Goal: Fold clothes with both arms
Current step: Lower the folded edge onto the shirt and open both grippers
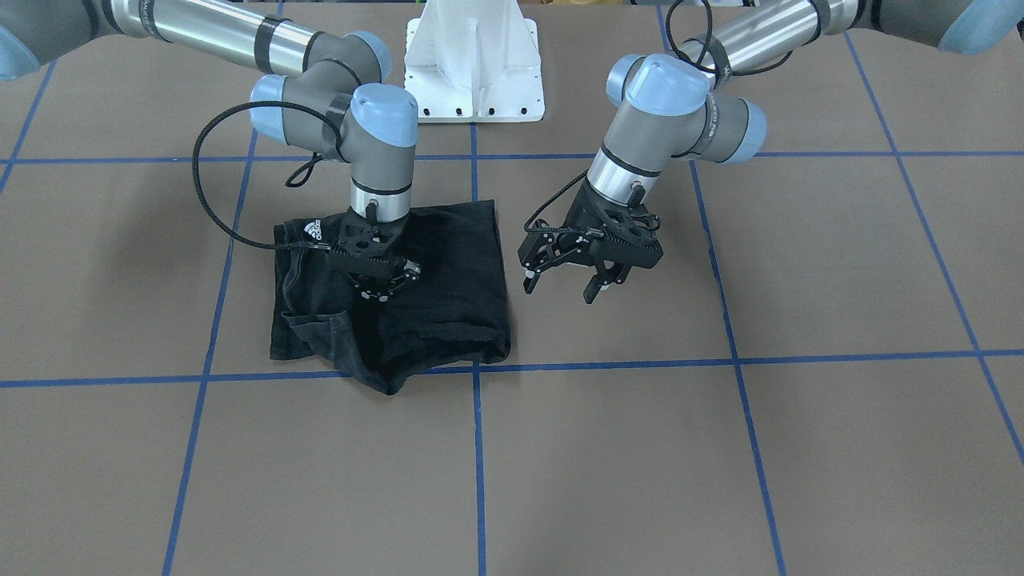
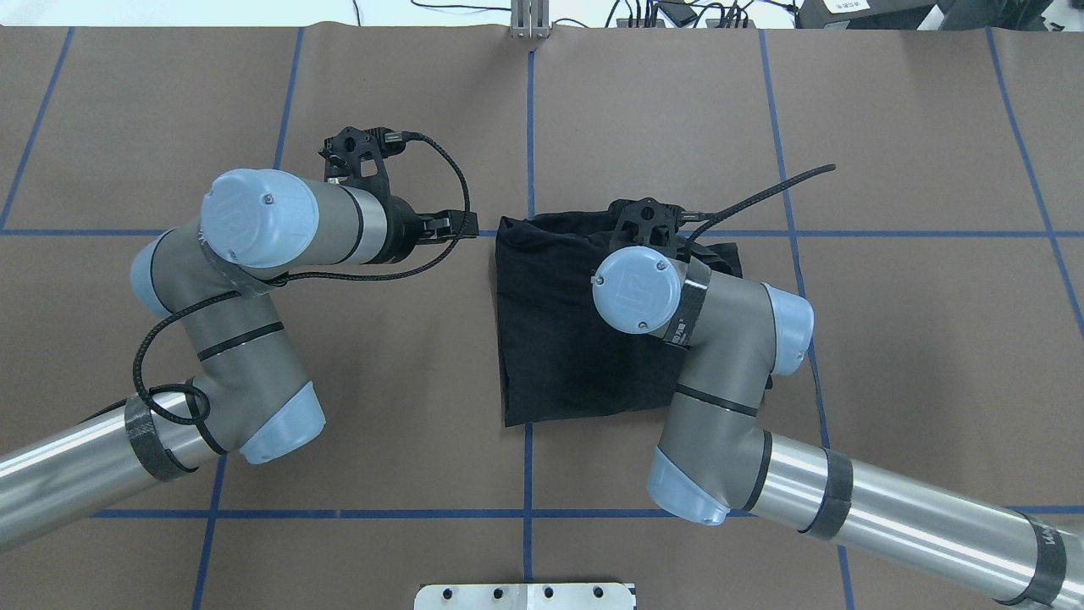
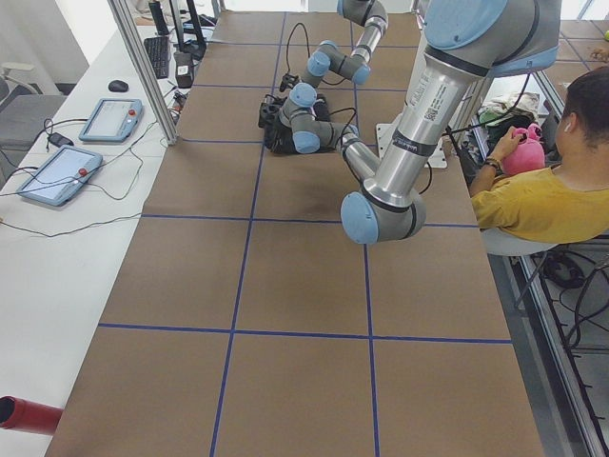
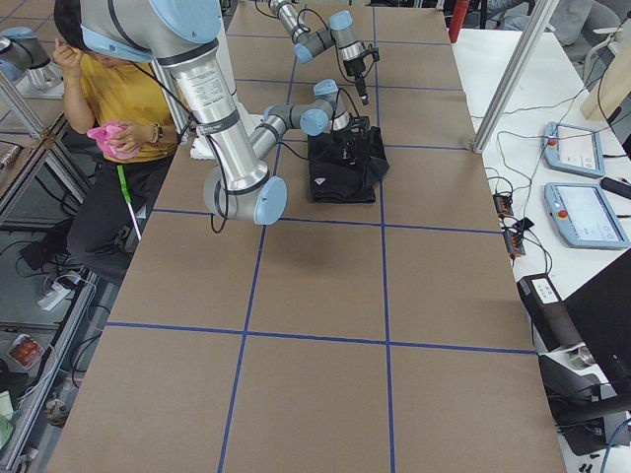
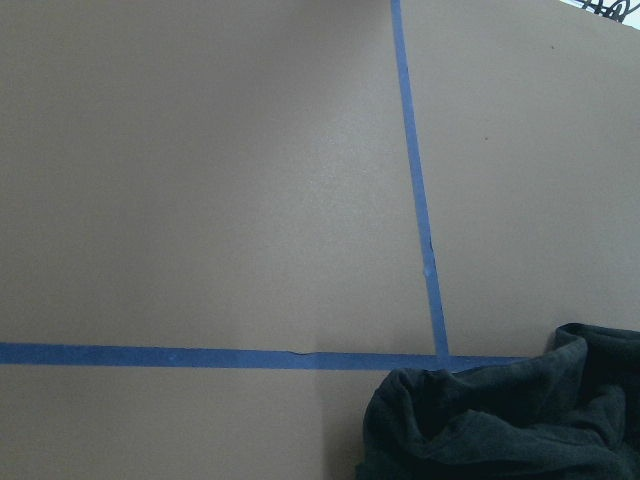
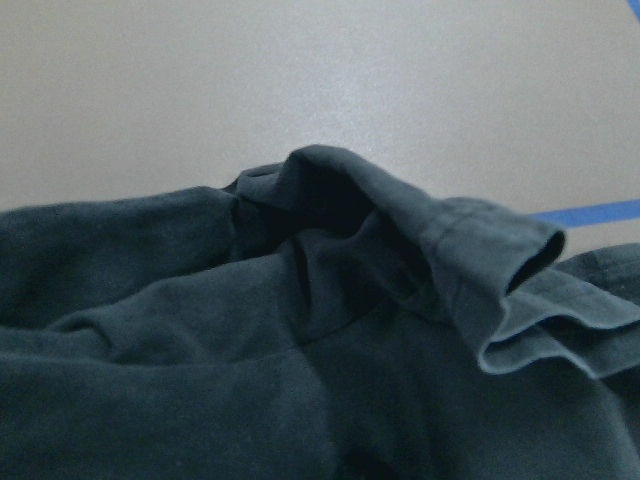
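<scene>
The clothes are one black T-shirt (image 1: 456, 280) lying folded into a rough rectangle, with a small white logo (image 1: 312, 230) near one corner and a bunched sleeve at the front edge. My right gripper (image 1: 388, 282) points straight down onto the shirt (image 2: 550, 339), its white-tipped fingers closed on the fabric. The right wrist view is filled with folds of the shirt (image 6: 250, 350). My left gripper (image 1: 560, 290) hangs open above bare table beside the shirt, holding nothing. In the left wrist view a corner of the shirt (image 5: 500, 430) shows at the bottom right.
Blue tape lines (image 1: 478, 448) grid the brown table. The white base pedestal (image 1: 474, 64) stands behind the shirt. A seated person in a yellow top (image 3: 542, 200) is beside the table. Control tablets (image 3: 57, 171) lie on the white side bench.
</scene>
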Motion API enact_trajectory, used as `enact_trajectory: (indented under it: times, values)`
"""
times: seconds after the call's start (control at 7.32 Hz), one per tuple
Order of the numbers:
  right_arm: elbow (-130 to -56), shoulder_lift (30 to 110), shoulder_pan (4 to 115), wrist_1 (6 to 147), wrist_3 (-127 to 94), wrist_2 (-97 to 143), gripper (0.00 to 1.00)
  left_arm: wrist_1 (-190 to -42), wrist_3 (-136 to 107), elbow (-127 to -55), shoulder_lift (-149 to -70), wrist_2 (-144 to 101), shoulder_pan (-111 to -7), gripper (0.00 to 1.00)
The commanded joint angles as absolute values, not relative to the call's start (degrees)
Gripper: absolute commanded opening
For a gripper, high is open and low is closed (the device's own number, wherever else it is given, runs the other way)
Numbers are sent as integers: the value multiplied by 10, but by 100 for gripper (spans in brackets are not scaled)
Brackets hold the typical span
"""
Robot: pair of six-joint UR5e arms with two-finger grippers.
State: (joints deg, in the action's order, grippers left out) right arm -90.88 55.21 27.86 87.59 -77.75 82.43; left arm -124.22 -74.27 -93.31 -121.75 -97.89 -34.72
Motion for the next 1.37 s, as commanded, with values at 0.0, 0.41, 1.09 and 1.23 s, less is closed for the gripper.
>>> enact_trajectory:
  times: [0.0,0.41,1.09,1.23]
  values:
    - [-890,561,354,872,-693,830,0,-1241,-743,-938,-1217,-977,-347,99]
    - [-882,534,388,872,-674,856,68,-1241,-743,-938,-1217,-977,-347,99]
    - [-832,535,451,817,-598,946,100,-1237,-741,-957,-1196,-981,-345,99]
    - [-832,535,487,816,-562,1013,100,-1209,-715,-983,-1191,-997,-346,99]
